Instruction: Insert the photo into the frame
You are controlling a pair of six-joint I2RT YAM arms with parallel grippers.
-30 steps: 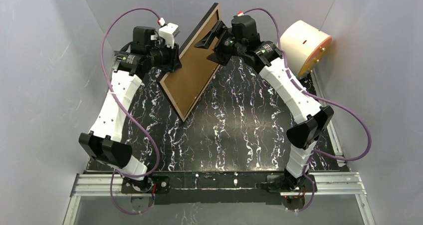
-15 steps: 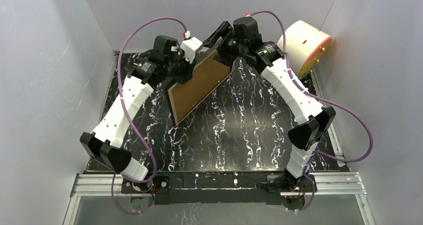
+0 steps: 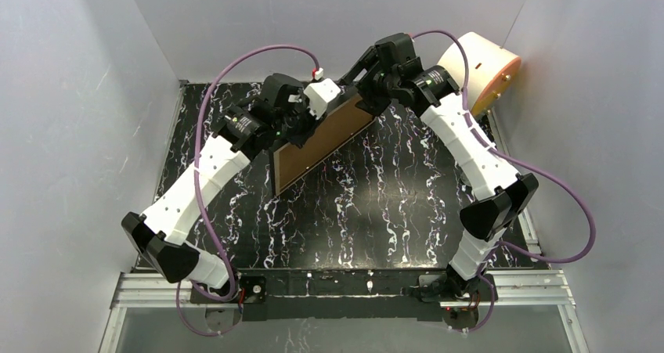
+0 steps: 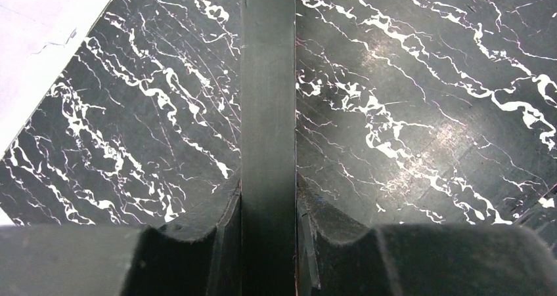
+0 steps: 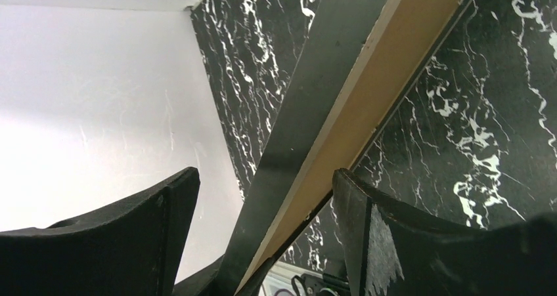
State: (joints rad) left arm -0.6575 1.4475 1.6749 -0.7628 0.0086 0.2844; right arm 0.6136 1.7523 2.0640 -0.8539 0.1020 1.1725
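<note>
Black white-veined worktop (image 3: pixel 391 204) fills the scene. Over its far middle hangs the frame (image 3: pixel 321 142), slanted, brown face up, dark rim around it, with one arm at each end. On the left, the left gripper (image 3: pixel 300 130) has its jaws clamped tight on the frame's dark edge. At the far right corner, the right gripper (image 3: pixel 366 96) straddles the edge with jaws spread: neither finger is against it yet. A cream drum (image 3: pixel 478 71) sits far right.
</note>
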